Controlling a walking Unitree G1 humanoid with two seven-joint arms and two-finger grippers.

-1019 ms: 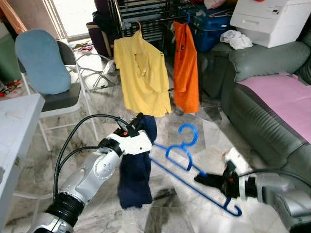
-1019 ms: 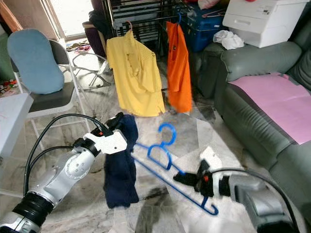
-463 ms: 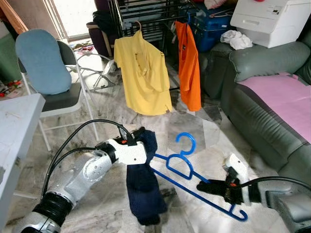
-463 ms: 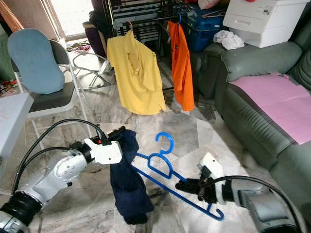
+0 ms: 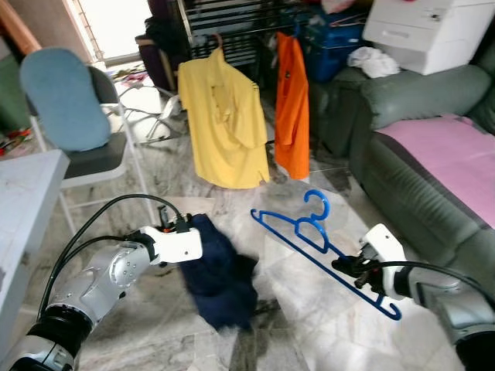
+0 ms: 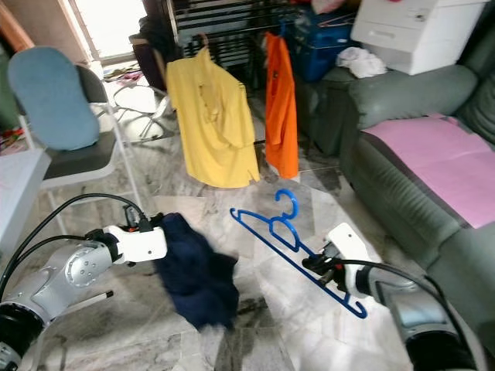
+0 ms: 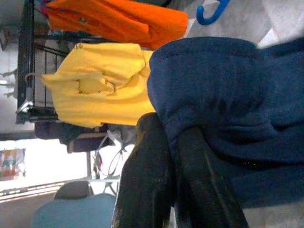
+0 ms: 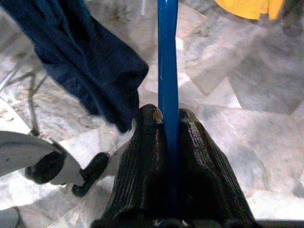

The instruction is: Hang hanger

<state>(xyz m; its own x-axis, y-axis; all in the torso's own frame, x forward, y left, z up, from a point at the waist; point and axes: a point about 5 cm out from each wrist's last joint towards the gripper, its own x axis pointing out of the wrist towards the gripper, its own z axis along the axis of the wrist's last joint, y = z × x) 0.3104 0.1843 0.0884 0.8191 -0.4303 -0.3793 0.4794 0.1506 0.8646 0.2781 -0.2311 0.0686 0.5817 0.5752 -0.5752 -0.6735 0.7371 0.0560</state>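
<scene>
My right gripper (image 5: pixel 346 266) is shut on the shoulder bar of a blue plastic hanger (image 5: pixel 309 232), held tilted in the air over the marble floor, hook pointing up and away. In the right wrist view the hanger's bar (image 8: pixel 167 71) runs straight out between the closed fingers (image 8: pixel 142 156). My left gripper (image 5: pixel 188 226) is shut on a dark navy garment (image 5: pixel 220 270), which hangs low and bunched toward the floor. In the left wrist view the navy cloth (image 7: pixel 223 109) sits pinched between the black fingers (image 7: pixel 147 180).
A black drying rack (image 5: pixel 224 35) at the back carries a yellow shirt (image 5: pixel 222 124) and an orange shirt (image 5: pixel 292 108). A green sofa (image 5: pixel 433 154) with a pink cover runs along the right. A folding chair (image 5: pixel 69 116) and a white table edge (image 5: pixel 23 201) stand left.
My right gripper has swung the hanger rightward. My left gripper has dropped and pulled left, and the navy garment now sags lower, spread near the floor.
</scene>
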